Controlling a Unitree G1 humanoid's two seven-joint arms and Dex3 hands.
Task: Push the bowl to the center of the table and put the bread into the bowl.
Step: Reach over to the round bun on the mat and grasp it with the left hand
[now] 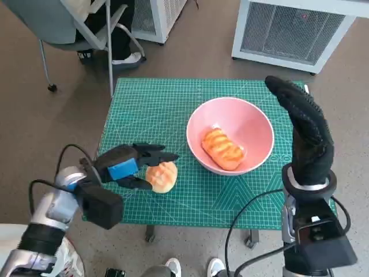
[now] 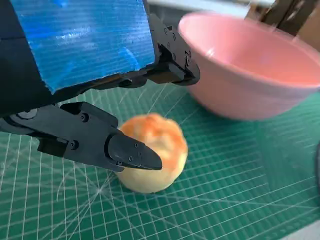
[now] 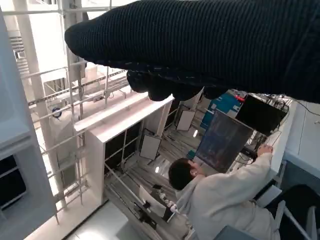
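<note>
Desk (image 1: 150,104) first: its green mat is slick, and the pink bowl (image 1: 253,124) sits right of centre, one bread already inside. Round bread (image 1: 162,176) lies just beside the bowl — the left robot hand (image 1: 128,165), fingers spread around it, could nudge it rolling. Right robot hand (image 1: 304,130) hangs raised, empty, fingers straight — too far to steady the bowl.

Bare green worktop (image 1: 150,104) lies left of the bowl in the head view. At centre right the pink bowl (image 1: 253,124) blocks passage, a bread roll (image 1: 163,176) lying just beside it at lower left.
</note>
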